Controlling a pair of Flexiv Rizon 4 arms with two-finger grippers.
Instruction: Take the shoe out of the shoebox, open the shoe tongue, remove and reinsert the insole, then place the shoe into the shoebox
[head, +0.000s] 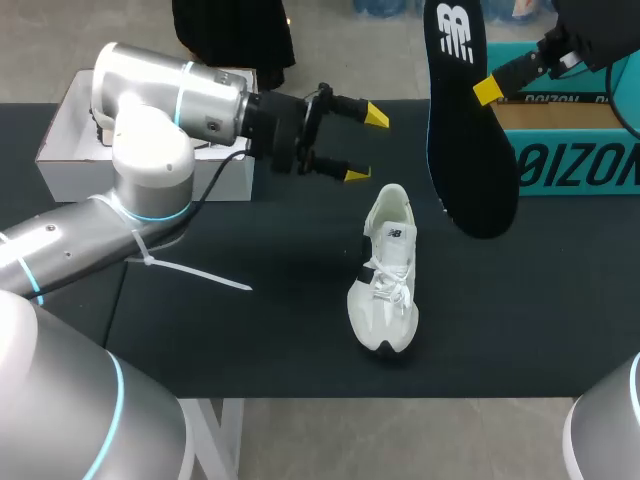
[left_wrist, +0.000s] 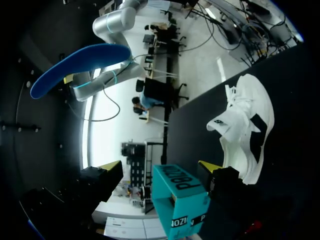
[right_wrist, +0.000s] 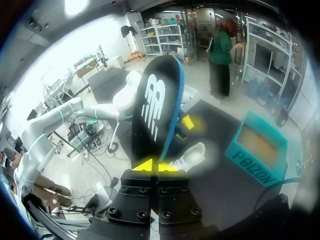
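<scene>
— Where's the insole (head: 468, 130)?

— Up in the air on the right side, well clear of the black table (head: 250, 330). The right gripper (head: 487, 90) has it pinched by one edge, both yellow tips pressed tight on it. It hangs nearly upright, its dark printed face towards us and a blue underside on the back.

— And the shoe (head: 385, 275)?

— White, standing on its sole around the middle of the table, toe towards the near edge and heel towards the back. Nothing is touching it. The laces look slack and the mouth faces up; I can't tell from here how far the tongue is pulled.

— What about the left gripper (head: 366, 145)?

— It hovers above the table, just behind the shoe's heel, fingers spread wide with nothing between them.

— The box?

— There are two. A white box (head: 80, 175) with its top open sits at the back left, partly behind the left arm. A teal box (head: 570, 150) sits at the back right, behind the insole. I can't say which one is the shoe's.
</scene>
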